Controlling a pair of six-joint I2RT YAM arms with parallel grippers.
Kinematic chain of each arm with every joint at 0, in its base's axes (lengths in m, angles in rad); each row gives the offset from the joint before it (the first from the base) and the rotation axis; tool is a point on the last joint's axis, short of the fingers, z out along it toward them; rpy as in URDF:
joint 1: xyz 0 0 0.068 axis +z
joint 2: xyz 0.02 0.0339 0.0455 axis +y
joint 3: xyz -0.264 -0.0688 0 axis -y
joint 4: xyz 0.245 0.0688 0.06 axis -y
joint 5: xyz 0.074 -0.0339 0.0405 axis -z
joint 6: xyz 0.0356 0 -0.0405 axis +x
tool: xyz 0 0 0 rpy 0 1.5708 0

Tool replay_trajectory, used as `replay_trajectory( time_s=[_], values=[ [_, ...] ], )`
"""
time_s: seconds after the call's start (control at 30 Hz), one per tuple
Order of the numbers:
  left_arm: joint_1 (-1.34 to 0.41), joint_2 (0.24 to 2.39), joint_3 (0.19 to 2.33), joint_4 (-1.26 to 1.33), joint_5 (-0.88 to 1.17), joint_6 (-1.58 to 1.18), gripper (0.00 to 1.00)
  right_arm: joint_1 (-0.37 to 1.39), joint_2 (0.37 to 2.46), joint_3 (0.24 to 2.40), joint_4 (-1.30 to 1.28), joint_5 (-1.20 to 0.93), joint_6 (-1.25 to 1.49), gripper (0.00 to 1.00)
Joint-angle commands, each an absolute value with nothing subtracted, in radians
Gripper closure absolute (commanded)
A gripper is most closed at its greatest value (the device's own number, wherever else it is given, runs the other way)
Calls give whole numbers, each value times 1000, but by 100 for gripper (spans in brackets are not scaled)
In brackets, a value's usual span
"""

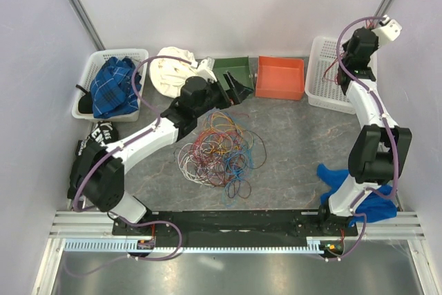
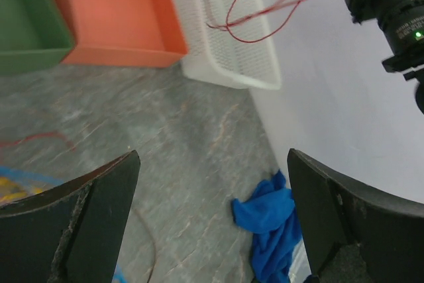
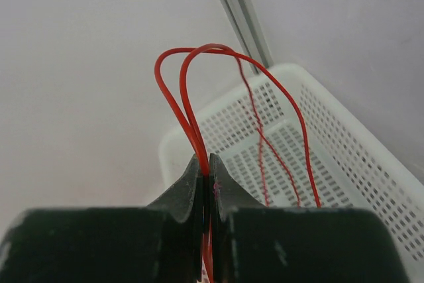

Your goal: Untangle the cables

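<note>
The tangled cables (image 1: 219, 148) are sitting in a heap on the counter (image 1: 297, 136), just beside the left claw (image 2: 213, 157), which is hanging wide open. One red cable (image 3: 202, 48) is getting pinched in the closed right claw (image 3: 206, 160), looping up above the white basket (image 3: 371, 183).

Left arm (image 1: 148, 139) stretched diagonally from near-left edge toward far middle of table, left hand (image 2: 212, 223) spread wide. Right arm (image 1: 369, 105) upright, raised over far-right corner, right hand (image 3: 207, 170) pinched tight on red cable (image 3: 212, 48)
</note>
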State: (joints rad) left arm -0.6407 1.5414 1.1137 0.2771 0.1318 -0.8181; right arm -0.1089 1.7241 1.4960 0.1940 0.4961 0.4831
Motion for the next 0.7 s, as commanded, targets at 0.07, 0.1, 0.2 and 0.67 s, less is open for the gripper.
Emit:
replay_trajectory(
  time_s=[0.07,0.1,0.2,0.67],
  values=[
    [-635,1312,1081,34,-42,-761,0,-118,1792,1433,195,494,531,100],
    [-635,1301,1094,6,-37,-756,0,-118,1814,1439,160,486,549,100],
    [-635,1278,1161,-174,-37,-747,0,-104,1825,1459,92,457,624,57],
    [-629,1098,1081,-365,-202,-575,0,237,1450,1321,89,514,656,2]
  ],
)
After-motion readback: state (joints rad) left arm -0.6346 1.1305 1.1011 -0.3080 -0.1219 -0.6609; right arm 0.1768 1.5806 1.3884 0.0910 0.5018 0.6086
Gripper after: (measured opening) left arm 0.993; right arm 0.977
